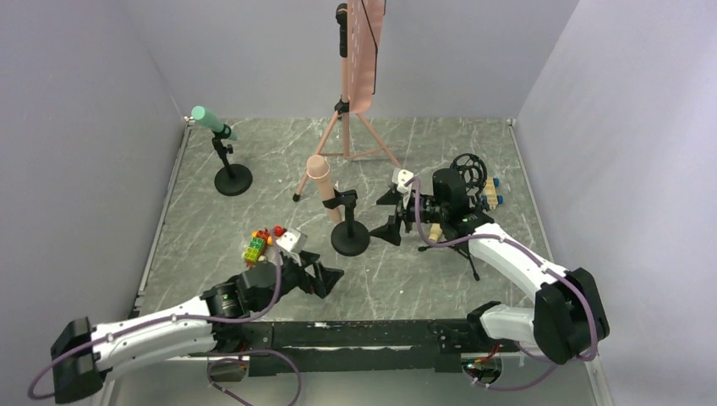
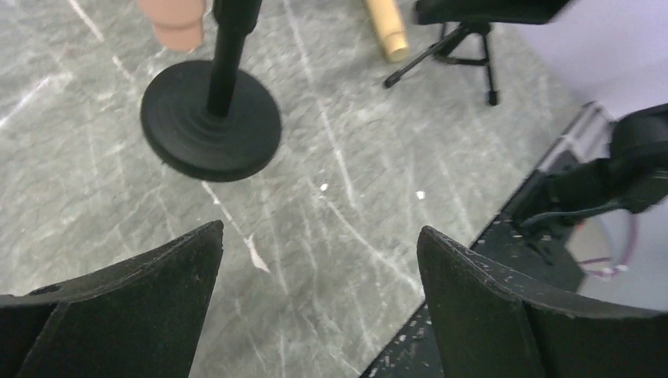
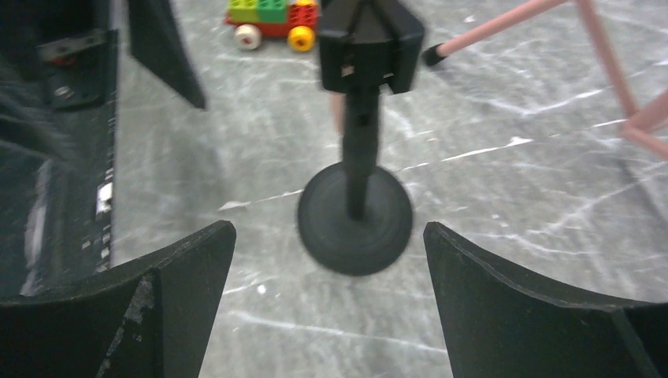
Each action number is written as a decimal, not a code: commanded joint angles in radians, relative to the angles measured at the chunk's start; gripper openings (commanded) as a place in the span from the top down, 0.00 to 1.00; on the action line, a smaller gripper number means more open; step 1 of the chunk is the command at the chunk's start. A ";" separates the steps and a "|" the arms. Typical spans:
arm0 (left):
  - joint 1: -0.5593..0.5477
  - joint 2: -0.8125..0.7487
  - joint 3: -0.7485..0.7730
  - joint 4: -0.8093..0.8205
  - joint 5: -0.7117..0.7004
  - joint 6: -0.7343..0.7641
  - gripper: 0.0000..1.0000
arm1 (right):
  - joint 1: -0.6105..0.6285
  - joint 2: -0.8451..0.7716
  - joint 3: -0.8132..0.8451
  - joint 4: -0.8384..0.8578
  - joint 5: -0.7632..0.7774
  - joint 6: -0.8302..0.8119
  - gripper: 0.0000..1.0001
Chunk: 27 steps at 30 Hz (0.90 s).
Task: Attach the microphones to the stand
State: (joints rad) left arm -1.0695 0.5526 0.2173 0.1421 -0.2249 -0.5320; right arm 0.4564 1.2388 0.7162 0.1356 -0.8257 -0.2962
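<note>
Biggest thing on the table, the pink tripod stand (image 1: 345,127), stands at the back, with a black microphone (image 1: 342,25) high on it. On the left the green microphone (image 1: 209,120) sits tilted on its small black stand (image 1: 232,180). In the centre is the round-base stand (image 1: 349,238), and the peach microphone (image 1: 322,179) leans at its clip; whether it is fully seated, I cannot tell.

The right gripper (image 1: 391,213) is just beside that stand with its jaws spread wide and nothing between them, and its wrist view looks straight at the post. The left gripper (image 1: 325,275) is also released and empty, near the stand's base and close to the toy car (image 1: 260,244).

By my reading, the peach microphone is a rigid, smooth barrel and probably light, so it could slip or roll in the pads. The place to take it is across the mid-body, below the head. The slim stand looks tippy, so brace its post while pressing into the clip
</note>
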 commanded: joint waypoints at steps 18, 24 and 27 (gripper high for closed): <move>-0.220 0.779 0.362 0.138 -0.734 -0.228 0.11 | -0.200 -0.081 -0.034 -0.108 -0.296 -0.019 0.05; -0.207 0.901 0.425 0.084 -0.751 -0.262 0.13 | -0.200 -0.074 -0.028 -0.130 -0.344 -0.051 0.05; -0.198 0.950 0.433 0.145 -0.754 -0.238 0.14 | -0.200 -0.074 -0.025 -0.169 -0.382 -0.079 0.05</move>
State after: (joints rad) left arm -1.2781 1.4567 0.6163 0.2264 -0.9344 -0.7689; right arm 0.2611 1.1652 0.6830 -0.0078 -1.1168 -0.3222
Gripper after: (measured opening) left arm 0.871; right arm 0.954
